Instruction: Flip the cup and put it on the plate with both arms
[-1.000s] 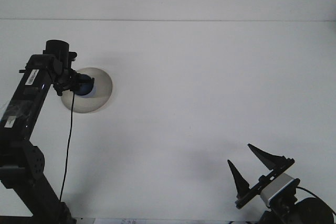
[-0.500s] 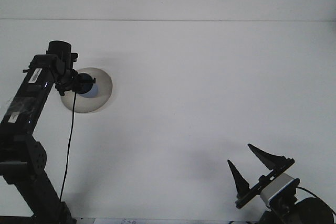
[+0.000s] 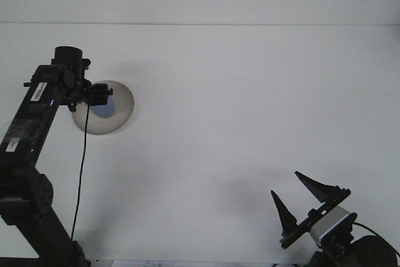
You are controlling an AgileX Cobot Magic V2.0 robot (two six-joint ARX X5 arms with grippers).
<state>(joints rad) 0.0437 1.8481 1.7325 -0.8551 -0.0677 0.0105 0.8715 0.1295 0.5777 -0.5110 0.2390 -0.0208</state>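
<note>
Fingers of our left gripper (image 3: 99, 95) are hard to read: they merge into a dark cluster over the plate (image 3: 122, 109), and we cannot tell whether they are spread or closed. The cup (image 3: 106, 110) shows only as a small pale blue patch just below that cluster, resting within the plate's outline. So little of it is exposed that we cannot say which way its mouth faces, where its long axis runs, or whether the gripper touches it. The plate itself is a shallow grey disc on the white table (image 3: 250, 104), toward the far left; its left edge is hidden behind our left arm (image 3: 37, 104).

That arm rises from the lower left corner, where its base is cut off by the frame. Its long black link slants up and to the right, with a white label near the top, and a round black joint cap sits at its highest point. From there the wrist bends rightward over the plate. A thin black cable hangs from the wrist down toward the base.

Our right gripper (image 3: 300, 193) sits low at the bottom right, well apart from the plate. Its two pointed black fingers (image 3: 315, 186) stand wide apart, holding nothing. Its mount is partly cut off by the lower edge.
</note>
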